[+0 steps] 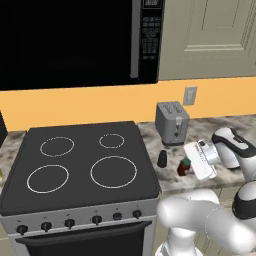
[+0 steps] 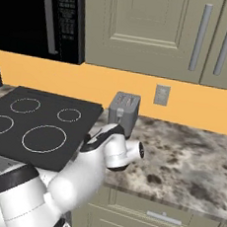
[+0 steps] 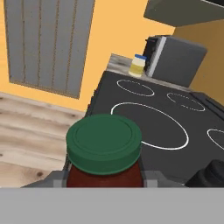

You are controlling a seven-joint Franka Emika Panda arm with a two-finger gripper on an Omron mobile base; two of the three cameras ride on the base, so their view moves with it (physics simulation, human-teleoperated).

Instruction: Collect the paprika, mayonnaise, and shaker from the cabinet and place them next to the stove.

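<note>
One low-reaching arm holds its pincer clamped on the paprika, just beside the shaker right of the stove.

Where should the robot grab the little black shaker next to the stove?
Probably around the shaker's wider lower body, coming from the front. It stands upright, and its rounded top narrows and could slip. The toaster stands behind it, and the paprika sits close on its right.
</note>
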